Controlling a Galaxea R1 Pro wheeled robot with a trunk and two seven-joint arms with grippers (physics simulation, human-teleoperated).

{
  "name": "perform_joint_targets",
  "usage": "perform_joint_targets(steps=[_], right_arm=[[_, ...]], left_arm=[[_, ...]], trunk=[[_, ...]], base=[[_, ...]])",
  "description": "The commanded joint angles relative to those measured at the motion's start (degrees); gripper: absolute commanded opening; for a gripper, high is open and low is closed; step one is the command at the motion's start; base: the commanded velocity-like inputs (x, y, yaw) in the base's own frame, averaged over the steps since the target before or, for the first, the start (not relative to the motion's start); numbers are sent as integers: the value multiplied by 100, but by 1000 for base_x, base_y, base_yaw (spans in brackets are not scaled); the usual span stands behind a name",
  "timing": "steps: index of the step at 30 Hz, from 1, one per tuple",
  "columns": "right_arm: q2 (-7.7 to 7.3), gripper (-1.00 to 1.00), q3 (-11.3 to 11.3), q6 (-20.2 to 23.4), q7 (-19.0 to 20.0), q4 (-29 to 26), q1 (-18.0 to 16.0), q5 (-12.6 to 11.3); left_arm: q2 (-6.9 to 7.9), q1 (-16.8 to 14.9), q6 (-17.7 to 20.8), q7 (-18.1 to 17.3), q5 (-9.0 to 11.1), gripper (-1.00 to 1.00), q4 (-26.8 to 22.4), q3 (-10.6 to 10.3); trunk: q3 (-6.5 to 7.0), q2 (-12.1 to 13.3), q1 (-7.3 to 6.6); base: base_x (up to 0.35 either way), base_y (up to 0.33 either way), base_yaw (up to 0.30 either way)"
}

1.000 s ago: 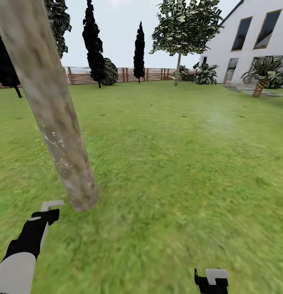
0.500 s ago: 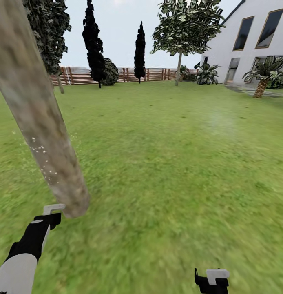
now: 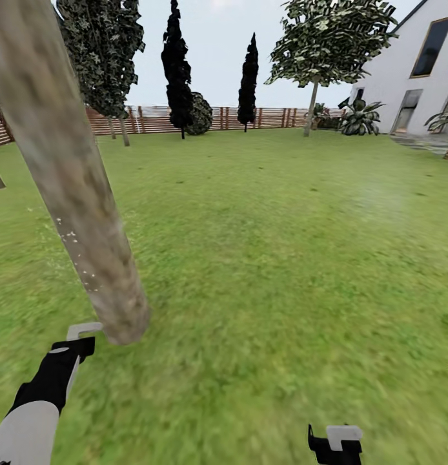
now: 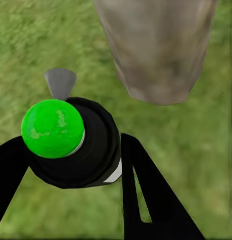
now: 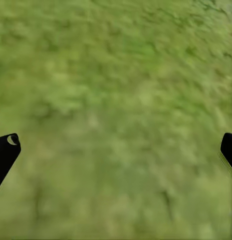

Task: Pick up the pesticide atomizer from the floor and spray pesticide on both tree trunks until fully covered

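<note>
Head view: my left pincer sits just beside the thick mottled grey-brown tree trunk.

Left wrist view: it's clenched on the black-topped, green-capped pesticide atomizer; I should aim at bare bark.

Right wrist view: my right pincer hangs released over grass lawn.

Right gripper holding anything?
No. The right gripper has its fingertips spread wide over bare grass, nothing between them.

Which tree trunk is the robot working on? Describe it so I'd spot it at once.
Start at the wide lawn ringed by a wooden fence. The trunk rises nearest the robot, just ahead of its left gripper. Unlike the thin-stemmed trees by the fence, it is a thick, pale grey-brown mottled column.
</note>
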Motion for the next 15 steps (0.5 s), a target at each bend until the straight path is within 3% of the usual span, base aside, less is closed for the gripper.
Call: perform_joint_targets(steps=[1, 15], right_arm=[[0, 100, 0, 0, 0, 0, 0, 0], [1, 100, 0, 0, 0, 0, 0, 0]], left_arm=[[1, 2, 0, 0, -1, -100, -1, 0], [5, 1, 3, 9, -9, -100, -9, 9]], trunk=[[0, 0, 0], [0, 0, 0]], base=[[5, -271, 18], [37, -273, 14]])
